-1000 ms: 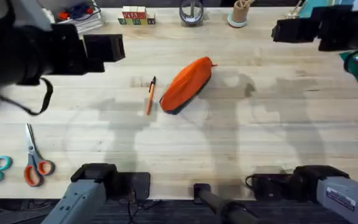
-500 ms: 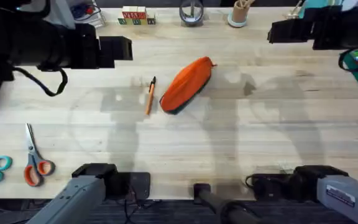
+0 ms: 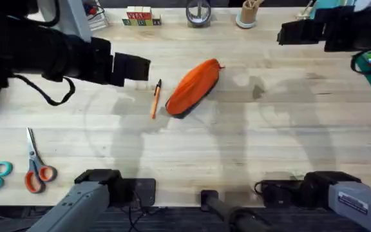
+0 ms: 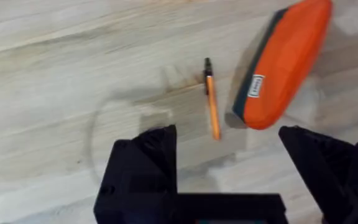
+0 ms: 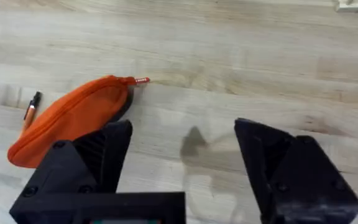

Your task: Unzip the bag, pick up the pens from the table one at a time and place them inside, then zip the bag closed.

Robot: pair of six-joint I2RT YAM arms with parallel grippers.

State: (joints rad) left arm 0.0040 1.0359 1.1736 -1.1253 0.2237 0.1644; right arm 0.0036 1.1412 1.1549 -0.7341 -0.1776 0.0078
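We see the table (image 3: 250, 135) carrying the bag (image 3: 192, 87), a pen (image 3: 156, 99) just beside it, and two scissors (image 3: 36, 169) side by side.

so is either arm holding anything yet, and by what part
Nothing is held. Both sets of jaws are open and empty above the table; the bag and pen lie untouched.

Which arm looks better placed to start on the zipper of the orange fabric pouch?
Probably right. The zipper pull sticks out of the orange fabric pouch at the end facing the right gripper, which is open. The left gripper, also open, hangs nearer the thin orange pen.
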